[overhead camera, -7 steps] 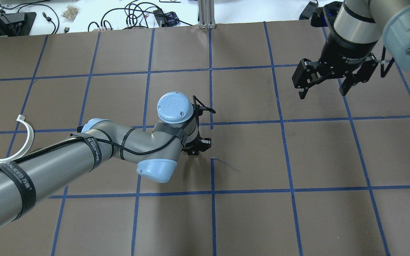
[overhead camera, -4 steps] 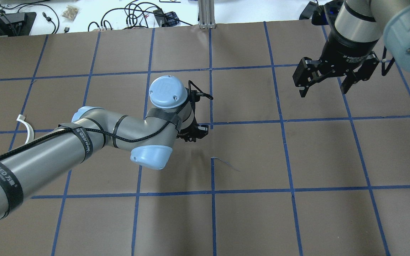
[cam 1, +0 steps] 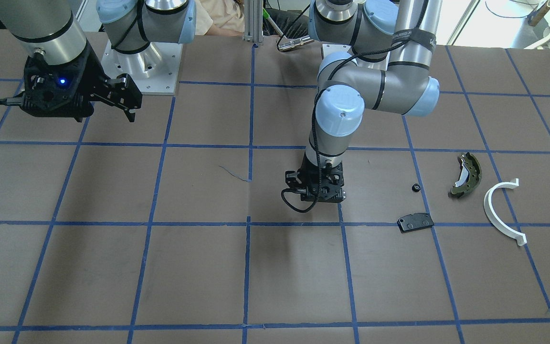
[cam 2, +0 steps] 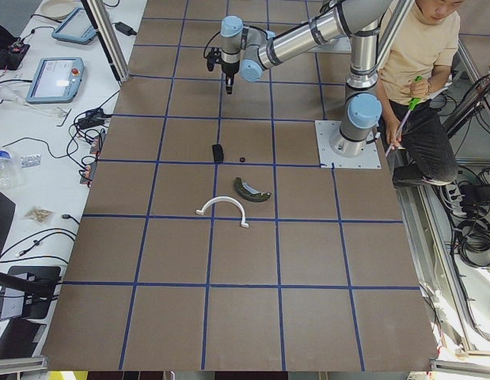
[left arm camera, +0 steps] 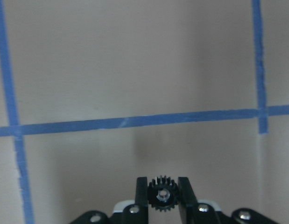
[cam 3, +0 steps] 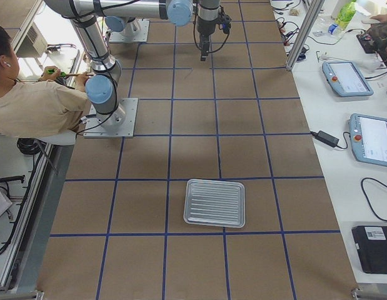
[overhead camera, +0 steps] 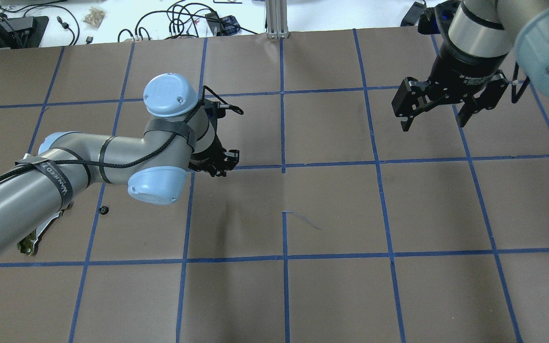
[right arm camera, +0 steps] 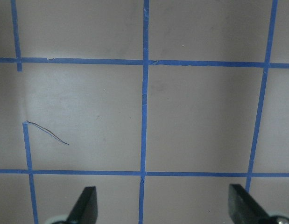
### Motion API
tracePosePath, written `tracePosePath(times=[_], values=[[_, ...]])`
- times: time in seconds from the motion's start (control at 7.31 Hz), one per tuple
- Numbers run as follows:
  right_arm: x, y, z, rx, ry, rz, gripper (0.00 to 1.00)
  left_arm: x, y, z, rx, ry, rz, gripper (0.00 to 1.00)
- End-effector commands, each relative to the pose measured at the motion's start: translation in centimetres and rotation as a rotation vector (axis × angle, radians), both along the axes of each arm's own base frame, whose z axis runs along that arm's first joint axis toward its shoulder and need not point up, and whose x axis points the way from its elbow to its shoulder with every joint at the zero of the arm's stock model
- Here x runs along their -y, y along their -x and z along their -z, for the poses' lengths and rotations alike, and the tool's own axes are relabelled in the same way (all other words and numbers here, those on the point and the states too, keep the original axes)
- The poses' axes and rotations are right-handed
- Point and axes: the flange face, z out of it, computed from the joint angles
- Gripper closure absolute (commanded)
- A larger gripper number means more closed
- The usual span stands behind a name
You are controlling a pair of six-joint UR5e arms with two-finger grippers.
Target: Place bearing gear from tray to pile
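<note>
Olive-green brake shoe (cam 1: pixel 467 174), white half-ring (cam 1: pixel 502 210), black pad (cam 1: pixel 415 222) and a tiny round piece (cam 1: pixel 416 187) lie loosely toward the bench's (cam 1: pixel 208 267) left end. Nearer mid-bench, the left gripper (left arm camera: pixel 163 186) pinches the small black bearing gear (left arm camera: pixel 163 199) between its fingertips (left arm camera: pixel 142 186). The right gripper (overhead camera: pixel 432 126) hangs spread near the far edge.

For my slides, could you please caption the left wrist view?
Left gripper shut on a small black gear over the taped brown table.

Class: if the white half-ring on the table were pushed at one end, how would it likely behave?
The half-ring lies flat, so it probably won't roll. Being an open curve, it would likely swivel rather than slide straight. It looks thin, so probably light.
</note>
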Motion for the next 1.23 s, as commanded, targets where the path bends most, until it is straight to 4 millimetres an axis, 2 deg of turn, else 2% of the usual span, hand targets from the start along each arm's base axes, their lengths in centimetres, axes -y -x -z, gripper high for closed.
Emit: tracePosePath(times=[0.0, 0.14, 0.41, 0.68, 0.82, 1.09], values=[[-0.3, -0.3, 0.4, 0.012, -0.011, -0.002, 0.0, -0.8, -8.2, 0.7, 0.019, -0.041, 0.011, 0.95], [-0.3, -0.3, 0.4, 0.015, -0.011, -0.001, 0.0, -0.6, -12.5, -0.1, 0.079, -0.03, -0.017, 0.95], [-0.2, -0.3, 0.5, 0.013, -0.012, -0.001, 0.0, -1.1, -19.3, 0.5, 0.08, -0.061, 0.057, 0.95], [-0.2, -0.3, 0.5, 0.01, -0.012, -0.003, 0.0, -2.0, -27.4, 0.9, 0.066, -0.077, 0.112, 0.94], [-0.2, -0.2, 0.3, 0.003, -0.009, -0.004, 0.0, -2.3, -29.3, 1.5, 0.059, -0.087, 0.094, 0.94], [-0.2, -0.2, 0.5, 0.001, -0.014, -0.004, 0.0, -2.6, -30.5, 2.2, 0.051, -0.103, 0.078, 0.94]])
